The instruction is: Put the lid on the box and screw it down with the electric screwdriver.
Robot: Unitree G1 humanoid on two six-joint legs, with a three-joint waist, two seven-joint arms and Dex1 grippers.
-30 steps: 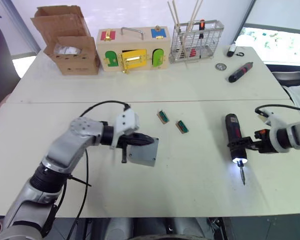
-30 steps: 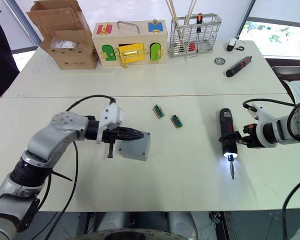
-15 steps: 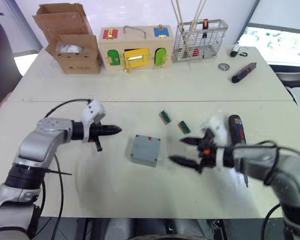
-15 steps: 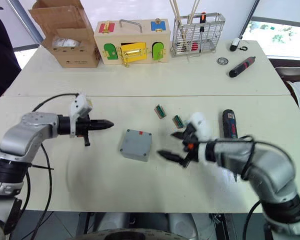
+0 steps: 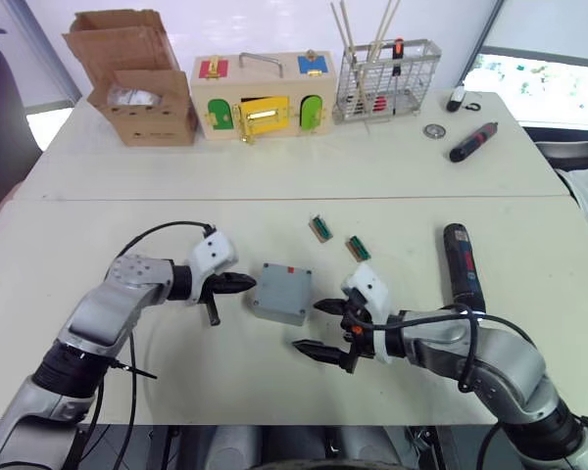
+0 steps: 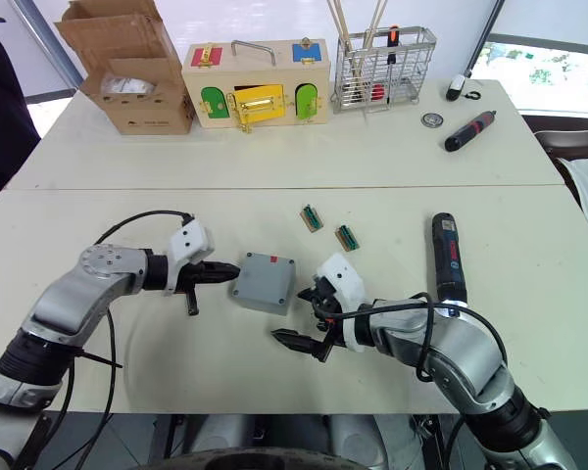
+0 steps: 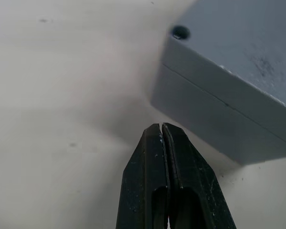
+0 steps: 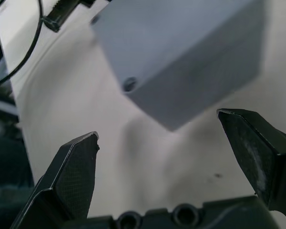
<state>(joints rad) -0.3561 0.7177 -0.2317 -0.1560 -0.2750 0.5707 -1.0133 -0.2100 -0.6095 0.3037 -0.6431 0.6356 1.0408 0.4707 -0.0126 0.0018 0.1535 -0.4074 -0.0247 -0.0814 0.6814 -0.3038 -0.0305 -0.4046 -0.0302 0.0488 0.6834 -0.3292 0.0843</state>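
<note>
Grey box (image 5: 282,292) on table; left tool (image 5: 249,283) pinched together beside it, right tool (image 5: 318,327) spread apart.

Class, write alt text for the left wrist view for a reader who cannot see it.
The left gripper, its two black fingers shut together, points at the lower side wall of the grey box, just short of it, on a pale table. A screw hole marks the box's top corner.

A cardboard carton (image 5: 137,76), wooden latch box (image 5: 263,95) and wire basket (image 5: 387,80) line the table's (image 5: 274,166) far edge.
</note>
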